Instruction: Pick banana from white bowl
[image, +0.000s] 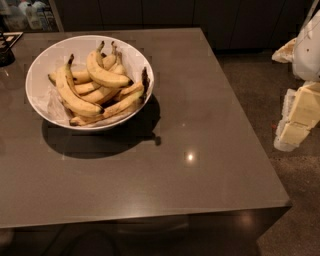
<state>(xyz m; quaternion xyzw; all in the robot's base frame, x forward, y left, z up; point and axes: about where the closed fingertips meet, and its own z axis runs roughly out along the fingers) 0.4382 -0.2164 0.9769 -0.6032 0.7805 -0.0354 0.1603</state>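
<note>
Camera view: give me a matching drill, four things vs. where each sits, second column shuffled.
1 white bowl
2 bananas
3 pincer
4 table

a piled inside the white bowl
b far right, off the table's edge, above the floor
c far-left part of the tabletop
d dark grey, carrying the white bowl

Pairs: 1-c, 2-a, 3-b, 4-d

White bowl (44, 64), one, wide and shallow, standing on the far left part of a dark grey table (210, 155). Contents: bananas (102, 76), a heap of several, yellow with dark tips, lying lengthwise and crossing each other. Gripper (298, 119), cream-coloured, at the right edge of the view, off the table and above the speckled floor (250, 65), well apart from the bowl. Dark cabinets (150, 12) behind.
</note>
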